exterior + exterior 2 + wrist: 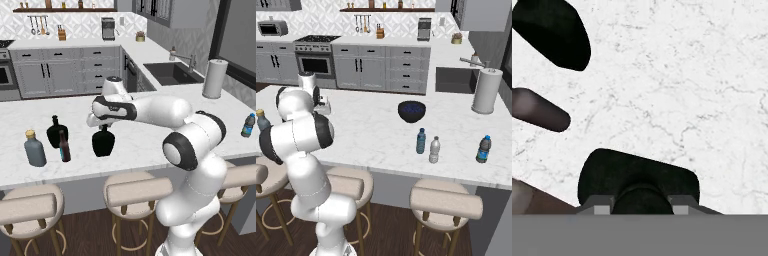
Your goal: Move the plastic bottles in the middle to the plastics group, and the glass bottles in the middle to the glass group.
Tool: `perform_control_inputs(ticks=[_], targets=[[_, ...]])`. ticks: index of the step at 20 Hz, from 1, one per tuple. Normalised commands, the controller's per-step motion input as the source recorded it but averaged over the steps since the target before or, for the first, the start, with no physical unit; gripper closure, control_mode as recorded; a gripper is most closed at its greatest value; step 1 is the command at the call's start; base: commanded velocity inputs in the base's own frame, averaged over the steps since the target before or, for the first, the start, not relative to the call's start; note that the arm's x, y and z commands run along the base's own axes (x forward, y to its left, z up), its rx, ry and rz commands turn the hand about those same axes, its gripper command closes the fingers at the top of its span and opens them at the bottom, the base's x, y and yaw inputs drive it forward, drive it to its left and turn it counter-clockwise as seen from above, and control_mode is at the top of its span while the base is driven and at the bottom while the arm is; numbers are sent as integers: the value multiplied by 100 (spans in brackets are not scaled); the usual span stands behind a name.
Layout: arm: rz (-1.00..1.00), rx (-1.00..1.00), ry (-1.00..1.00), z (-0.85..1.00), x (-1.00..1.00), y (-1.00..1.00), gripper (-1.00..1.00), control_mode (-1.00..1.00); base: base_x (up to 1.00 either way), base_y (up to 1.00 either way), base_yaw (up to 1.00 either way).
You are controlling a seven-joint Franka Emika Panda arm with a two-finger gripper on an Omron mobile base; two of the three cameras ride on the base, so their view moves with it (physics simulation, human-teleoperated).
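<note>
My gripper (103,127) is shut on the narrow neck of a squat round black flask (103,142) over the counter's front middle. In the hand view the same black flask (639,177) sits right under the gripper (640,206), neck between the fingertips. To its left stand a slim dark-brown beer bottle (64,146), a second black flask (56,131) and a grey bottle with a tan cap (35,149). Farther right on the counter a light-blue bottle (421,141) stands beside a clear bottle (434,150), with a dark grey blue-capped bottle (483,149) apart from them.
A black bowl (412,111) sits mid-counter and a paper towel roll (215,78) stands by the sink (172,72). Stools (137,192) line the counter's near edge (75,176). Bare marble lies between the held flask and the brown bottle.
</note>
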Motion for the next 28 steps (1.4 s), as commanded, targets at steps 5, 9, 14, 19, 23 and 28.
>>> perform_control_inputs(ticks=[5,9,14,19,23,28], targets=[[0,0,-6,1,21,62,100,-100,0,0,0],[0,0,-1,0,32,32,100,-100,0,0,0],[0,0,-1,-3,18,33,100,-100,0,0,0],[0,0,-2,-10,12,27,100,-100,0,0,0],[0,0,-6,-26,3,8,100,-100,0,0,0],[0,0,-2,-35,1,0,100,-100,0,0,0]])
